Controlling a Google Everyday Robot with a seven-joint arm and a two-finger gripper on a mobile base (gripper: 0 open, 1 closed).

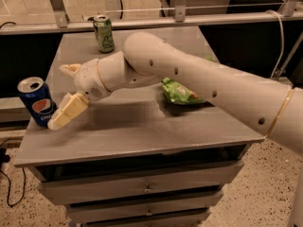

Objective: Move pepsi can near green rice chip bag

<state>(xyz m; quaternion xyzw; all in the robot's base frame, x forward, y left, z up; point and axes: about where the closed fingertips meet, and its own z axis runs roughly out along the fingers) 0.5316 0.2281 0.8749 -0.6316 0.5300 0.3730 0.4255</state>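
A grey table (142, 131) with drawers (147, 189) in its front is seen from above, and most of its top is crossed by the white robot arm (199, 82), which is stretched from the right edge towards the left edge. The green rice chip bag (181, 92) is found lying flat on the right half of the top, about midway between the far edge and the front edge, and its upper part is covered by the arm, so that only a bright green stretch is shown. The gripper (59, 96) is held low over the left side of the top, with its cream fingers (70, 111) spread wide apart, one pointed towards the left edge and one angled down towards the front left corner; nothing is clasped between them. The pepsi can (37, 100) is stood upright at the left edge, near its front end, well apart from the bag and just beside the lower finger, whose tip is seen at the can's base; whether the two are touching cannot be told. A green can (104, 33) is stood upright at the far edge, left of its middle, well apart from the pepsi can.
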